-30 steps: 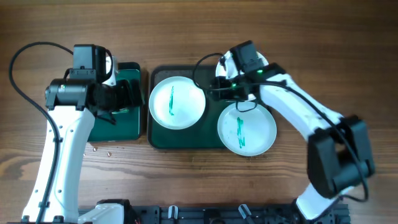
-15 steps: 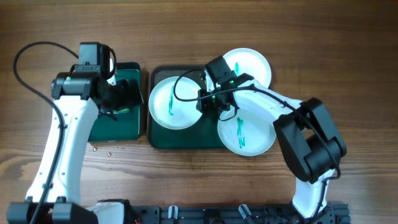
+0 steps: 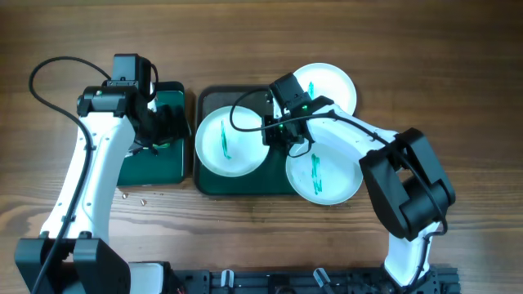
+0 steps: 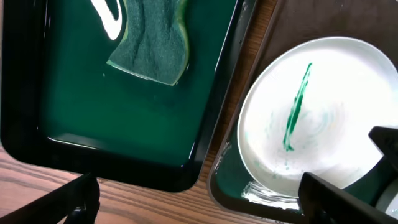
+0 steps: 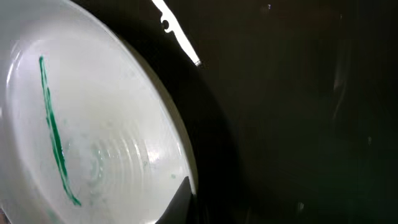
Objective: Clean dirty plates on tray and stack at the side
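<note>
- Broadly, the wooden table [image 3: 458,49] carries everything, and no brand, label or writing can be read anywhere in view.
- Next down, the large tray [image 3: 214,98] holds the streaked left plate [image 3: 231,140] flat inside. The second streaked plate [image 3: 327,175] overhangs its right rim, and a third streaked plate [image 3: 331,86] lies by its far right corner.
- Beside it sits the small tray [image 3: 151,167], with a green sponge [image 4: 152,46] lying in it.
- These plates look stiff, light and glossy (likely slippery, and breakable if dropped), so the thin raised rim is the sensible place to pinch.
- Right claw [image 3: 282,135] is clenched on the left plate's right rim, as far as the wrist view shows.
- Left claw [image 4: 196,186] hangs spread wide over the small tray's middle, grasping nothing, with the sponge below it.
</note>
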Robot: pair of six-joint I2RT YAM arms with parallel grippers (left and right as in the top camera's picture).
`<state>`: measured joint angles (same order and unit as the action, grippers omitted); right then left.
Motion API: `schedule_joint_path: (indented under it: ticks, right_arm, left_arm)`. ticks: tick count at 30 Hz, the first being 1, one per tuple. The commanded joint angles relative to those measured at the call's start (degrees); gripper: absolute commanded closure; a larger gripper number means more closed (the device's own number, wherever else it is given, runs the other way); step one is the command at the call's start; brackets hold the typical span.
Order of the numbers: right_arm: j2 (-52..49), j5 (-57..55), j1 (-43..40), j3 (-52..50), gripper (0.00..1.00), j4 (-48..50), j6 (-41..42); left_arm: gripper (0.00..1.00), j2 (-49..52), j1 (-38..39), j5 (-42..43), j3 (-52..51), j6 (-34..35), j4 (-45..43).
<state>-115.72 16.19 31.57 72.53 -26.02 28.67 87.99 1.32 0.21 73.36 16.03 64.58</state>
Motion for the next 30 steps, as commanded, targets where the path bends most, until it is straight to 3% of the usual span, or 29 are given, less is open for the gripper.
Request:
schedule_joint_path:
  ticks: [1,8,19,30]
  right_arm:
    - [-1.1,-1.2,0.2,0.9,0.96,0.1,-0.2]
    - [-1.1,-1.2,0.1,0.9,0.96,0.1,-0.3]
    - [-1.1,-1.3,0.2,0.9,0.96,0.3,-1.6]
    - [-1.1,-1.4,0.1,0.9,0.96,0.7,-2.1]
  left_arm:
    - [0.0,0.5,-0.5,-2.7,0.7,0.7,-0.4]
    - [0.04,2.7,-4.4,-4.2,0.7,-5.4,-6.0]
    - [0.14,15.0,-5.4,-2.4,0.7,-5.4,-9.5]
    - [0.26,17.9,-9.0,-2.1,0.7,-13.2,-18.5]
